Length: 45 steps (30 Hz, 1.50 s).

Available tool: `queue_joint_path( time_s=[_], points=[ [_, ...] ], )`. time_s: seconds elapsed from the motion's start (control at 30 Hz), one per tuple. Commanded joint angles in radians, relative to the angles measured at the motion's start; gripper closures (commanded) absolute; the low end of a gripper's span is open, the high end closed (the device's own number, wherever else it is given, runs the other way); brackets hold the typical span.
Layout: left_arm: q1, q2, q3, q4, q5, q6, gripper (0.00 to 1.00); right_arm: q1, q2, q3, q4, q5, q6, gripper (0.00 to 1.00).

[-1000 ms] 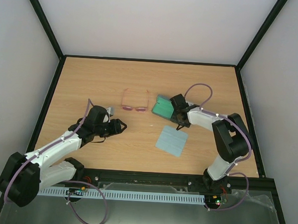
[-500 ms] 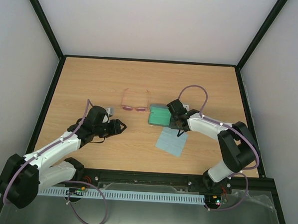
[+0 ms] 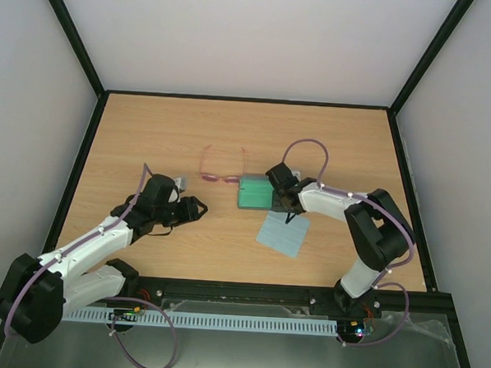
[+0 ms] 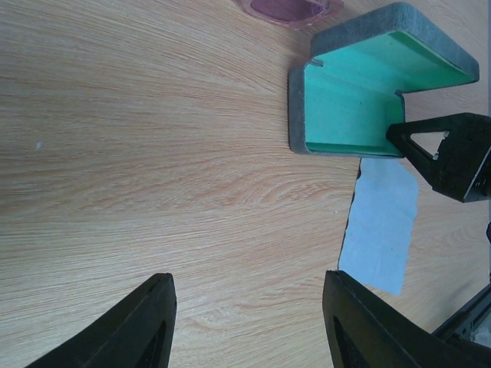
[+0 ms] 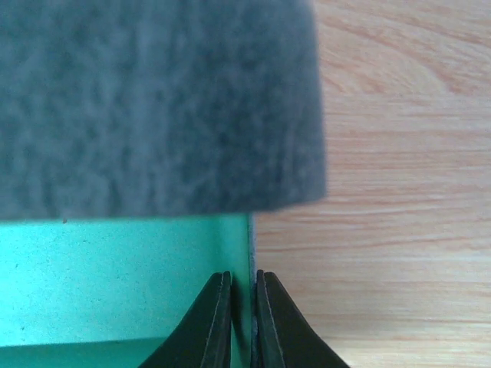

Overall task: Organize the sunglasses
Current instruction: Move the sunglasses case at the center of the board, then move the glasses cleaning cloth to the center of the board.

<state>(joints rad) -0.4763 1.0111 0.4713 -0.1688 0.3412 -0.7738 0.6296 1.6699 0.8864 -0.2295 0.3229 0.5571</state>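
Note:
The sunglasses (image 3: 222, 171), thin pink-red frame with the temple arms pointing away from me, lie on the table mid-left; one lens shows at the top of the left wrist view (image 4: 291, 9). Just right of them sits the open grey case (image 3: 253, 193) with green lining (image 4: 360, 92). My right gripper (image 3: 278, 196) is shut on the case's thin side wall (image 5: 251, 245), one finger inside and one outside. My left gripper (image 3: 201, 207) hovers open over bare wood (image 4: 245, 280), left of the case, holding nothing.
A square light-blue cloth (image 3: 282, 231) lies flat just in front of the case, also seen in the left wrist view (image 4: 380, 226). Black frame rails edge the table, with white walls behind.
My right gripper has dragged the case left and slightly nearer, so it now sits close beside the sunglasses. The left arm has stayed put.

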Motion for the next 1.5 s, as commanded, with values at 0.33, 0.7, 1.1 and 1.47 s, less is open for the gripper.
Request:
queue_joint_path(
  time_s=[0.33, 0.7, 1.1, 1.47],
  points=[
    [0.008, 0.007, 0.024, -0.022, -0.005, 0.007, 0.45, 0.004, -0.055, 0.016, -0.053, 0.019, 0.007, 0.61],
    [0.008, -0.018, 0.015, -0.031, -0.008, 0.001, 0.38, 0.099, -0.326, -0.118, -0.089, -0.148, 0.073, 0.51],
    [0.009, -0.12, 0.012, -0.13, -0.059, -0.003, 0.01, 0.291, -0.233, -0.195, 0.115, -0.351, 0.176, 0.51],
    [0.008, -0.165, 0.009, -0.164, -0.072, -0.007, 0.01, 0.348, -0.155, -0.173, 0.131, -0.34, 0.194, 0.51]
  ],
)
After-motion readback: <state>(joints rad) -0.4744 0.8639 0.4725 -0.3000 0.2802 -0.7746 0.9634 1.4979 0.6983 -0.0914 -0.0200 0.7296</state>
